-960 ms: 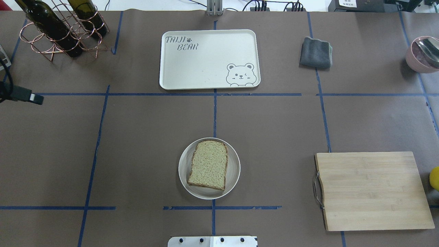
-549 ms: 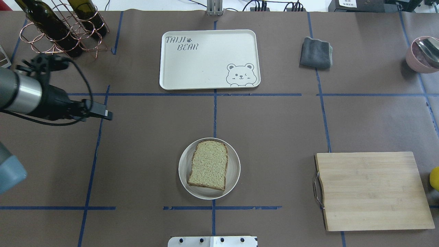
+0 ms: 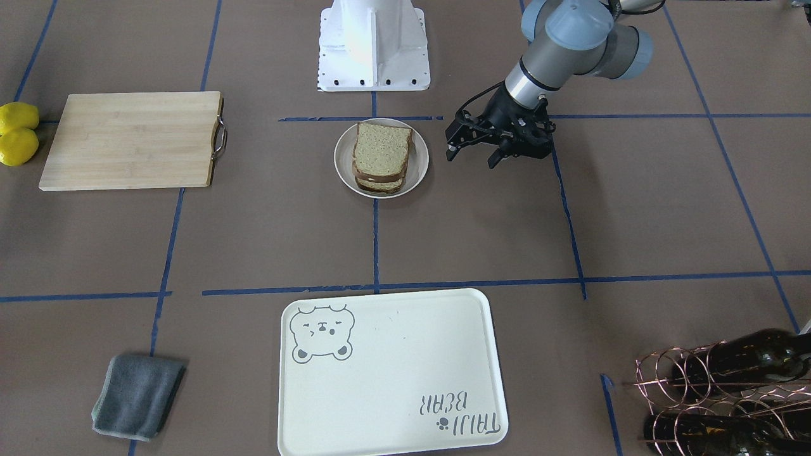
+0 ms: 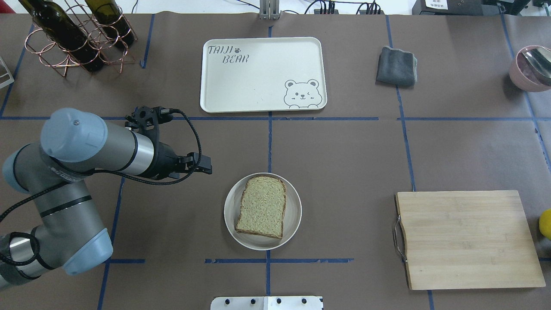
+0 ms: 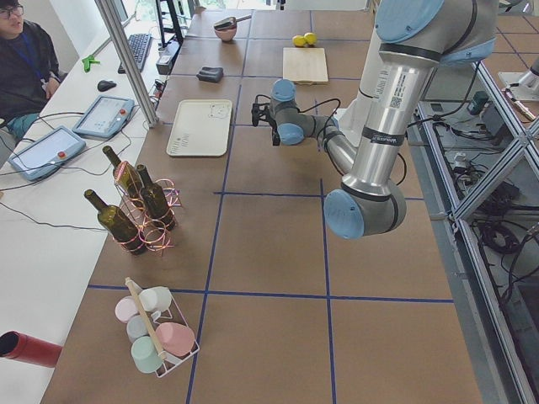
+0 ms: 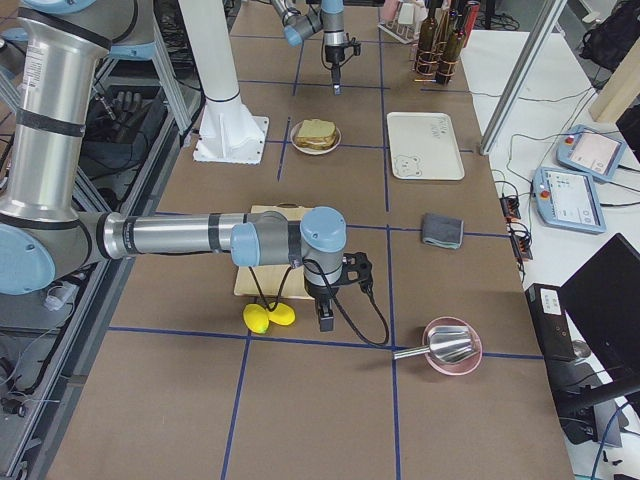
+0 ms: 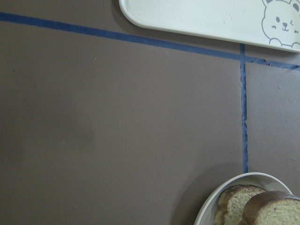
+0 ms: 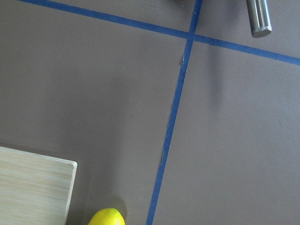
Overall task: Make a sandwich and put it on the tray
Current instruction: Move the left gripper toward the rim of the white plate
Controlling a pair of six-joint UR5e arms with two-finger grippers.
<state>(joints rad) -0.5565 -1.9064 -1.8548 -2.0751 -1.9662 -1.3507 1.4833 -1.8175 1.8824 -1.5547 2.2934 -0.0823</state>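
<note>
The sandwich (image 4: 261, 206) is a stack of speckled brown bread slices on a round white dish (image 4: 296, 215) at the table's near middle. The stack also shows in the front view (image 3: 380, 152); I cannot make out an egg. The cream bear tray (image 4: 262, 75) lies beyond it, with nothing on it. My left gripper (image 3: 472, 158) hovers just left of the dish, apart from it, its fingers spread and empty; it also shows in the overhead view (image 4: 207, 167). My right gripper (image 6: 325, 318) hangs near the lemons, seen only from the side; it is open.
A wooden cutting board (image 4: 469, 239) lies at the near right, with two lemons (image 3: 18, 133) beside it. A grey cloth (image 4: 396, 65) and a pink bowl with a metal scoop (image 4: 531, 69) sit far right. A copper wine rack (image 4: 77, 38) stands far left.
My left arm has swung in from the table's left edge toward the dish, and its gripper now sits just left of it. The sandwich and tray have not moved.
</note>
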